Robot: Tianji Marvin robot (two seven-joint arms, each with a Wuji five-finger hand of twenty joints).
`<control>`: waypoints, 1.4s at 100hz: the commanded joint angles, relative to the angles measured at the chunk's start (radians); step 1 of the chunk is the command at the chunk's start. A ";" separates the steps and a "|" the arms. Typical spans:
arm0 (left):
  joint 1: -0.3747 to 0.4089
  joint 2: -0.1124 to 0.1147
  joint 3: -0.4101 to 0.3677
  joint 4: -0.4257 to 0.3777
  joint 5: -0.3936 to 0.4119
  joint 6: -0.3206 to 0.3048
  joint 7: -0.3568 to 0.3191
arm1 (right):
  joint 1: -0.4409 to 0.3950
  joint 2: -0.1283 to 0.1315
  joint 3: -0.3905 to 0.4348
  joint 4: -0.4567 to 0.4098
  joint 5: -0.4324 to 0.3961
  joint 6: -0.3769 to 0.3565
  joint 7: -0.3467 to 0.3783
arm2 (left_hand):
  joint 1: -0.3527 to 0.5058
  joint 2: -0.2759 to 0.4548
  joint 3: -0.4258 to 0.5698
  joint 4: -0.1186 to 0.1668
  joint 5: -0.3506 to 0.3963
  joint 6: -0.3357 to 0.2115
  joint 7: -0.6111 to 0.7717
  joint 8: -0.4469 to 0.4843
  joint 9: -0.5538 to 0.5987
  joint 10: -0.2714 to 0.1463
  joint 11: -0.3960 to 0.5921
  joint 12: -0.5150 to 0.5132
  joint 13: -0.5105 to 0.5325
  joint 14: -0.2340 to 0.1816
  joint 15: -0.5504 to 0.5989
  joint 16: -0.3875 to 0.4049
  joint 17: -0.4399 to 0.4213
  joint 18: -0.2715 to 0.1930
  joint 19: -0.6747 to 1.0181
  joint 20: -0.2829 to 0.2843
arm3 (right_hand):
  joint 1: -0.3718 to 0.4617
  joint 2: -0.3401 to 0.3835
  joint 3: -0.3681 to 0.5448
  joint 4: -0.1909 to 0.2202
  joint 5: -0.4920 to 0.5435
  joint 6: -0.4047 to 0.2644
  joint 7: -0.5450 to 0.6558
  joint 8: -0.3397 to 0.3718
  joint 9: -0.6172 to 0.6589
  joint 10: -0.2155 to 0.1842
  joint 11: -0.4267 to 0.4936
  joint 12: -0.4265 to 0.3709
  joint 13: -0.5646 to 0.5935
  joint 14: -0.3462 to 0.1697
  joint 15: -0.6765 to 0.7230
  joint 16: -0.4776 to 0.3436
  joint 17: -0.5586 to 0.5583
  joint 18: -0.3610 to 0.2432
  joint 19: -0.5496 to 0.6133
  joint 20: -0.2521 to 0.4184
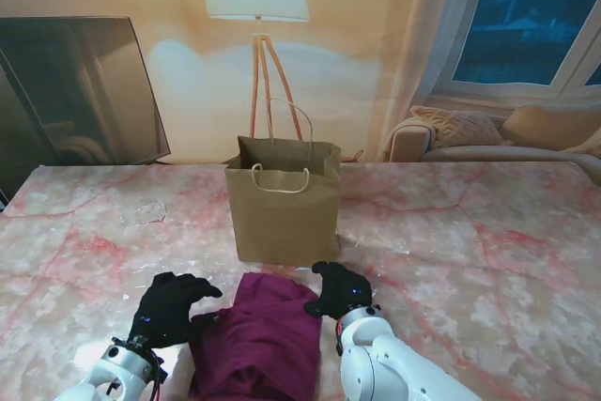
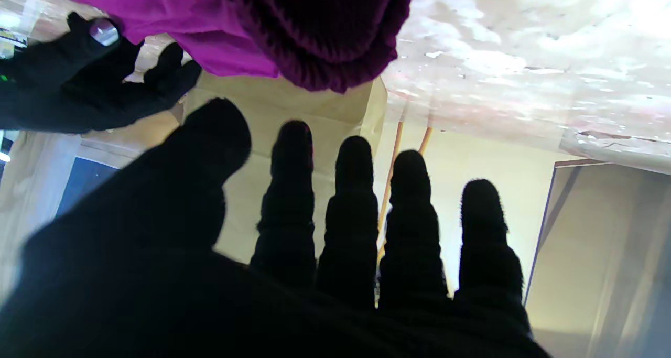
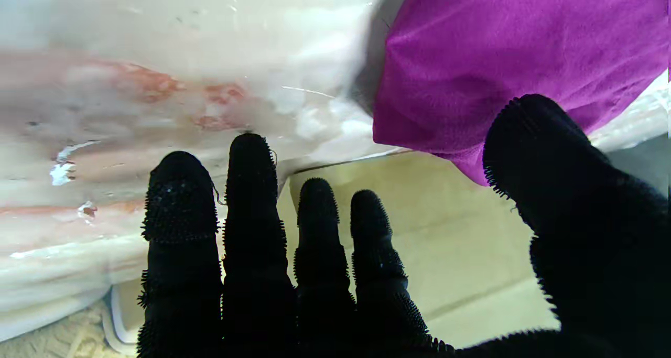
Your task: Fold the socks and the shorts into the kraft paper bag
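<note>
Shorts (image 1: 258, 340), magenta and limp, lie bunched on the marble table (image 1: 488, 251) between my hands, just in front of the kraft paper bag (image 1: 285, 204).

Soft, light cloth; I'd pinch its side edges. Left hand (image 1: 169, 309) and right hand (image 1: 340, 290) hover beside it, fingers spread, grasping nothing. Only the left wrist view shows a darker ribbed knit piece (image 2: 320, 33), possibly socks.

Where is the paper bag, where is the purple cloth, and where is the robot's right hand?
paper bag (image 1: 286, 218): stand view, on its front wall.
purple cloth (image 1: 268, 340): stand view, on the middle of the fabric.
right hand (image 1: 340, 290): stand view, on the back of the black glove.
</note>
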 commanded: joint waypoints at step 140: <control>-0.074 -0.002 0.090 0.012 0.091 0.068 0.120 | 0.045 -0.050 -0.047 0.096 -0.062 -0.334 -0.319 | -0.127 -0.131 -0.044 -0.033 -0.322 0.225 -0.307 -0.148 -0.279 0.065 -0.083 -0.067 -0.191 0.031 -0.030 -0.002 -0.105 -0.015 -0.037 0.017 | 0.234 -0.084 0.084 -0.127 0.490 -0.505 0.564 0.213 0.641 -0.116 0.265 0.140 0.472 -0.102 0.428 0.144 0.452 -0.094 0.338 -0.032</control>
